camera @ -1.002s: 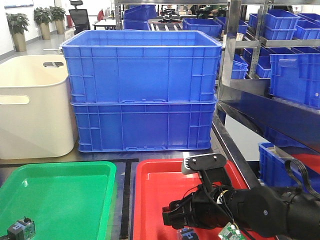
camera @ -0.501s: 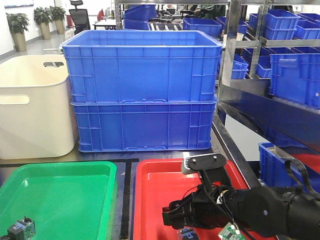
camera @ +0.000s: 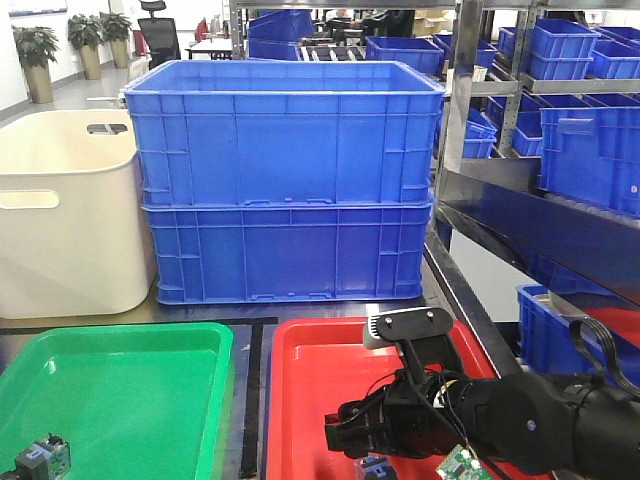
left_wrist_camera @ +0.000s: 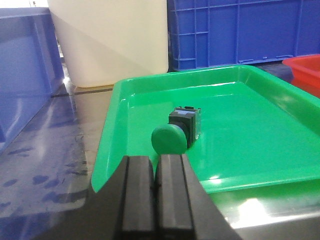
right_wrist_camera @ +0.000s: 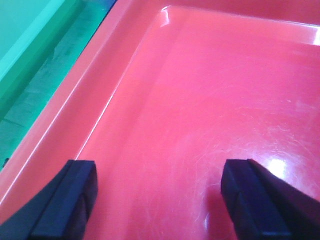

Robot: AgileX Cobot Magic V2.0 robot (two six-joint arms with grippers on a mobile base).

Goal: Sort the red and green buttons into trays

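Observation:
A green tray point(camera: 130, 390) lies at the lower left and a red tray point(camera: 320, 370) beside it on the right. One button point(camera: 42, 455) sits in the green tray's near left corner; in the left wrist view this button point(left_wrist_camera: 177, 131) shows a round green cap on a dark body. My left gripper point(left_wrist_camera: 154, 192) is shut and empty, just short of the green tray point(left_wrist_camera: 240, 150). My right gripper point(camera: 345, 435) hovers low over the red tray. It is open, point(right_wrist_camera: 160, 200), with bare red tray point(right_wrist_camera: 200, 90) between its fingers. A small bluish button point(camera: 373, 467) lies under that arm.
Two stacked blue crates point(camera: 285, 180) stand behind the trays, with a cream tub point(camera: 60, 210) to their left. Metal shelving with blue bins point(camera: 570, 150) runs along the right. In the left wrist view another blue crate point(left_wrist_camera: 25, 75) stands to the left.

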